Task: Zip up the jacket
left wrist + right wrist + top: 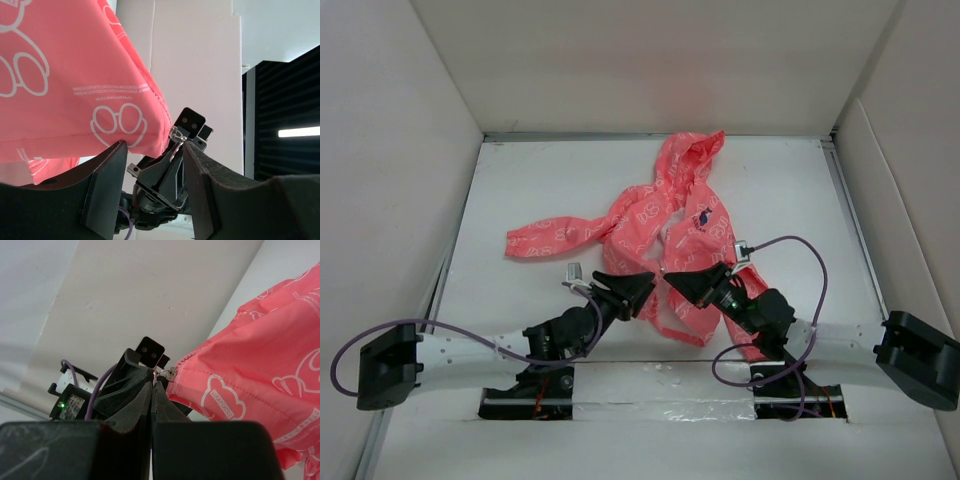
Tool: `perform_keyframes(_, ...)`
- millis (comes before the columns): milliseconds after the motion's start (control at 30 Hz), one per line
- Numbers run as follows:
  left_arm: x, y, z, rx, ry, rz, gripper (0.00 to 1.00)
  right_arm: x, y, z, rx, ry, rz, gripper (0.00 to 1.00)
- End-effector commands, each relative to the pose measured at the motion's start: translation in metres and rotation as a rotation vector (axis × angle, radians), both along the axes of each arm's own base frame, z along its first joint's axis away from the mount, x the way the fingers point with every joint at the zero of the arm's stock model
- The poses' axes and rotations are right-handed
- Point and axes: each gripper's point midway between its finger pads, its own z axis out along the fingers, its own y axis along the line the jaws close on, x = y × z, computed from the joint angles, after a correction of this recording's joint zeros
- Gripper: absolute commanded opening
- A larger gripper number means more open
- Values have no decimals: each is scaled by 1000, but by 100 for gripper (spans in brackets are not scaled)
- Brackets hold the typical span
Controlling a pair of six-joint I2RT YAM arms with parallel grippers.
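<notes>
The coral-pink hooded jacket (pixel 655 215) lies on the white table, hood at the far end, front partly open. My right gripper (pixel 682 280) is at the jacket's bottom hem. In the right wrist view it (pixel 152 382) is shut on the small metal zipper pull (pixel 159 374) at the corner of the pink fabric (pixel 250 375). My left gripper (pixel 638 285) faces it from the left, open. In the left wrist view its fingers (pixel 107 185) stand wide apart, with the hem corner (pixel 145 142) and the zipper slider (pixel 176 134) just above the gap.
White walls (pixel 400 150) close in the table on the left, the back and the right. The jacket's sleeve (pixel 545 238) stretches out to the left. A purple cable (pixel 800 250) loops over the right arm. A slot (pixel 660 405) runs along the near edge between the arm bases.
</notes>
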Motion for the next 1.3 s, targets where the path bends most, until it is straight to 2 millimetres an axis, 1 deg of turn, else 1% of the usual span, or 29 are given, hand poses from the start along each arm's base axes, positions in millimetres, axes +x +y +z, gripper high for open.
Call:
perform_keyframes(0, 1, -7, 34, -87, -39, -15, 45, -4, -1, 17, 42, -54, 6, 0)
perform_keyframes(167, 1, -6, 37, -91, -61, -13, 39, -5, -1, 16, 41, -53, 4, 0)
perform_keyframes(200, 1, -6, 38, -87, -65, -13, 36, -5, -1, 16, 42, -54, 6, 0)
perform_keyframes(233, 1, -6, 38, -85, -69, -14, 30, -5, -1, 16, 43, -53, 5, 0)
perform_keyframes(300, 0, -7, 42, -81, -85, -14, 27, -5, -1, 15, 40, -50, 8, 0)
perform_keyframes(367, 0, -8, 44, -71, -96, -18, 21, -5, 0, 13, 34, -47, 10, 0)
perform_keyframes(400, 0, -8, 44, -69, -100, -20, 17, -5, 0, 13, 36, -45, 12, 0)
perform_keyframes(433, -1, -9, 45, -70, -104, -24, 10, -5, 0, 11, 33, -44, 13, 0)
perform_keyframes(533, -2, -9, 45, -65, -109, -31, 0, -6, 1, 11, 37, -45, 19, 0)
perform_keyframes(667, -5, -7, 43, -54, -119, -46, 0, -5, 1, 12, 41, -48, 15, 0)
perform_keyframes(767, -9, -6, 42, -62, -116, -69, 0, -4, -2, 16, 49, -61, -3, 0)
perform_keyframes(933, -21, -5, 28, -45, -98, -134, 0, 4, -13, 22, 29, -68, -58, 0)
perform_keyframes(967, -22, -5, 25, -33, -93, -139, 0, 5, -17, 28, 30, -77, -66, 0)
perform_keyframes(1067, -27, -3, 5, 3, -60, -170, 0, 16, -27, 37, -8, -116, -82, 0)
perform_keyframes(1100, -28, -2, 3, 1, -56, -171, 0, 12, -24, 38, -23, -122, -61, 0)
perform_keyframes(1167, -31, -2, -1, 1, -51, -187, 0, 19, -26, 34, -63, -114, -67, 0)
perform_keyframes(1200, -31, -2, -2, 0, -52, -191, 0, 20, -27, 39, -62, -123, -66, 0)
perform_keyframes(1233, -32, -2, -3, 5, -56, -197, 0, 19, -25, 38, -71, -129, -47, 0)
perform_keyframes(1267, -33, -3, -1, 20, -75, -203, 0, 25, -29, 38, -71, -128, -58, 0)
